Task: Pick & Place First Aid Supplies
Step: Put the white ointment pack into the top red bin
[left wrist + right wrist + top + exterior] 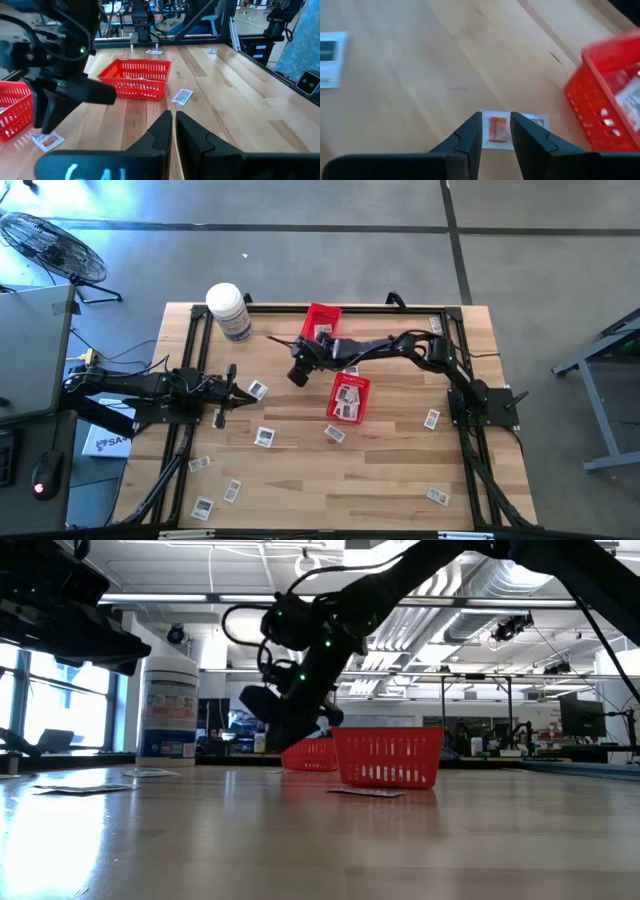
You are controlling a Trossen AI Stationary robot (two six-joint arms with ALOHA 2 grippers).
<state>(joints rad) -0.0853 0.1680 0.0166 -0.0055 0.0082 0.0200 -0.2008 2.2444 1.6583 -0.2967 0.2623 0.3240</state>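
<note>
Small white packets lie scattered flat on the wooden table, for instance one packet (264,437) and another (432,418); more lie inside the two red mesh baskets (349,397) (322,323). My right gripper (300,370) (496,131) points down near the table's middle, left of the baskets. It is open by a narrow gap, straddling from just above a packet with an orange mark (497,127) (47,140) that lies flat on the wood. My left gripper (240,392) (173,119) waits shut at the table's left, beside a packet (258,389).
A big white labelled jar (230,310) (170,705) stands at the far left corner. A black frame (190,350) runs along the table's edges. More packets lie near the near edge (203,507) (438,496). Bare wood lies between the baskets and the near edge.
</note>
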